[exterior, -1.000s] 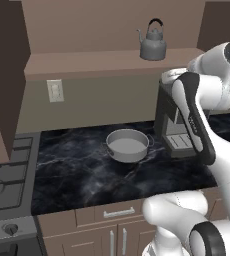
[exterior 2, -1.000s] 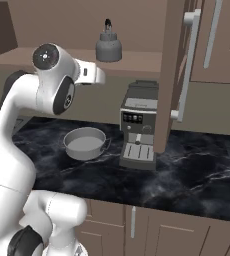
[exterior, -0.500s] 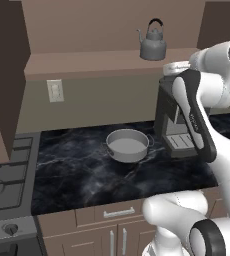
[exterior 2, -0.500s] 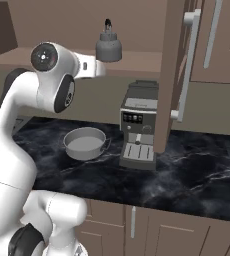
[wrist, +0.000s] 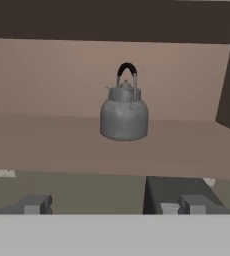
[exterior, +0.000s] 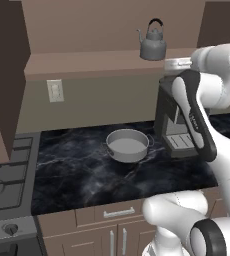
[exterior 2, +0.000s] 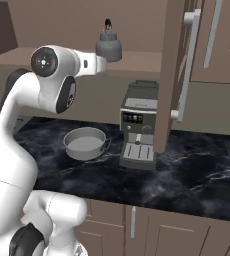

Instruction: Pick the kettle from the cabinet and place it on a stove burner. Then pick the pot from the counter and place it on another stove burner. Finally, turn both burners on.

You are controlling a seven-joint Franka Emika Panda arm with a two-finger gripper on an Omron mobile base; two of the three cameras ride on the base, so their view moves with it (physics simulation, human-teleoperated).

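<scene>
**Jaws spread, kettle up on the shelf ahead**

The jaws are released: in the hand view the gripper point(wrist: 114, 204) has its two dark fingertips point(wrist: 34, 204) sitting wide apart at the bottom, nothing between them. Straight ahead is the kettle point(wrist: 124, 111), upright on the flat brown shelf board of the cabinet point(wrist: 47, 145), black arched handle up top, well clear of the tips.

The hand view gives the head-on look at the kettle, but none of the counter. The base views fill that in. From the left base view, the kettle point(exterior: 153, 42) sits toward the right of the shelf, spout pointing left, and the white arm reaches up near shelf height just right of it. The pot point(exterior: 127, 145) is on the black veined counter point(exterior: 77, 172), empty, just left of a coffee machine point(exterior: 174, 122). The stove burners point(exterior: 4, 172) show at the far left under dark grates, with round knobs below, and there's a wall outlet point(exterior: 54, 90) on the backsplash under the shelf.

The right base view shows what the left can't: the open cabinet door point(exterior 2: 179, 75) edge-on with its long pale handle, hanging right beside the coffee machine point(exterior 2: 139, 130). The kettle point(exterior 2: 108, 45) and pot point(exterior 2: 85, 143) both show here too; the wrist end is near the kettle, not touching.

Brown drawers point(exterior: 114, 214) with metal handles run under the counter.
</scene>
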